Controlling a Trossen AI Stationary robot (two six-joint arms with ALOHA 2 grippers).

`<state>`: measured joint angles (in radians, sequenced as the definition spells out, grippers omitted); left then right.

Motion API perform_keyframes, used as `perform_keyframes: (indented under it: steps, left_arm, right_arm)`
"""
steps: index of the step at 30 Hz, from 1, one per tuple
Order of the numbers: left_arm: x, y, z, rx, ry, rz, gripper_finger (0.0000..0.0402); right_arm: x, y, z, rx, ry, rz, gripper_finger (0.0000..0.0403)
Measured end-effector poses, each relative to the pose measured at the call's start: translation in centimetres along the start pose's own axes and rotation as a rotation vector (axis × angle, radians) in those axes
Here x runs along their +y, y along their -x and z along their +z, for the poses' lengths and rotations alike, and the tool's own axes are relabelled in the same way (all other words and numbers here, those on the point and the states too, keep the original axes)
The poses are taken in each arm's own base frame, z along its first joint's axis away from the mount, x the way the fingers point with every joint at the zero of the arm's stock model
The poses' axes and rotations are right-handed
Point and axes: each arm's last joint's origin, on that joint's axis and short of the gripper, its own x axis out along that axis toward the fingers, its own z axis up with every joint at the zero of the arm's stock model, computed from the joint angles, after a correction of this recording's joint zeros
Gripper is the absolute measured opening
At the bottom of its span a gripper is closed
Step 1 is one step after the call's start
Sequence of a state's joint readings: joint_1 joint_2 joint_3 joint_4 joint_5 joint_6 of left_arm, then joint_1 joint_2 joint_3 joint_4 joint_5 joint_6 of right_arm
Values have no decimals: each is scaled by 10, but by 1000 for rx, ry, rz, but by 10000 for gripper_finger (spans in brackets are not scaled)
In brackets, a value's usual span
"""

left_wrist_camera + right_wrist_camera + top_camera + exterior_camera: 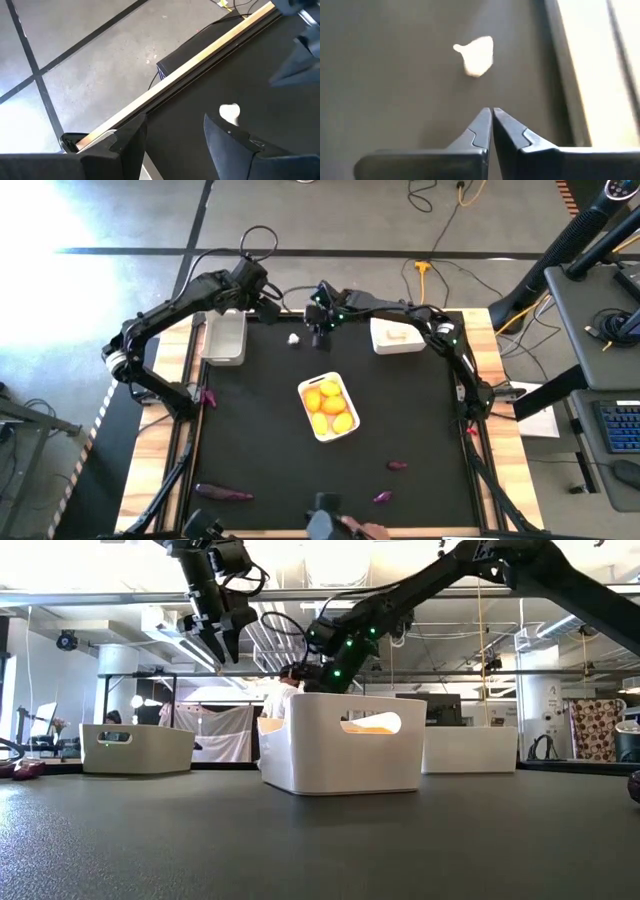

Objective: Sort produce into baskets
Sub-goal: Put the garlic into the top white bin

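Observation:
A white garlic bulb (294,338) lies on the black table near its far edge, and shows too in the right wrist view (476,55). Just right of the bulb my right gripper (317,335) hangs above the mat, fingers shut (491,110) on nothing, with the bulb ahead of its tips. Open and empty, my left gripper (272,308) hovers high by the far edge, beside the left basket (225,337); the bulb (230,112) shows past one finger. The middle basket (330,407) holds yellow and orange fruits. The right basket (397,335) holds a white bulb.
Dark purple vegetables lie loose: one at the left edge (208,395), one at the near left (222,492), two at the near right (397,465) (381,497). The table's wooden far edge (200,60) runs just behind both grippers. Bare mat lies between the baskets.

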<state>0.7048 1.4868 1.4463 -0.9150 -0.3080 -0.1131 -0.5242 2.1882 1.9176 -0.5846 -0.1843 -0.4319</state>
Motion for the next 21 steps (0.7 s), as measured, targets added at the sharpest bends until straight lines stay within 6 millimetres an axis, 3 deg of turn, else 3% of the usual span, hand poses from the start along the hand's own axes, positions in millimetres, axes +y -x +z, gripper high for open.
perform_keyframes:
  steps: [6, 9, 12, 16, 21]
  left_arm:
    - [2, 0, 0, -1, 4, 3, 180]
    - [2, -1, -3, 32, -29, 1, 180]
    - [-1, -10, -14, 85, -82, -36, 180]
    - [-8, -35, -33, 134, -126, -234, 180]
    - [-22, -68, -56, 49, -180, -411, 180]
  right_arm:
    - [-7, -17, 9, -151, -141, -43, 64]
    - [-6, -33, 3, -121, -236, -25, 110]
    - [-5, -34, 3, -89, -258, -16, 153]
    - [-9, -11, 13, -77, -169, -21, 192]
    - [-20, 30, 25, -63, -23, -94, 212]
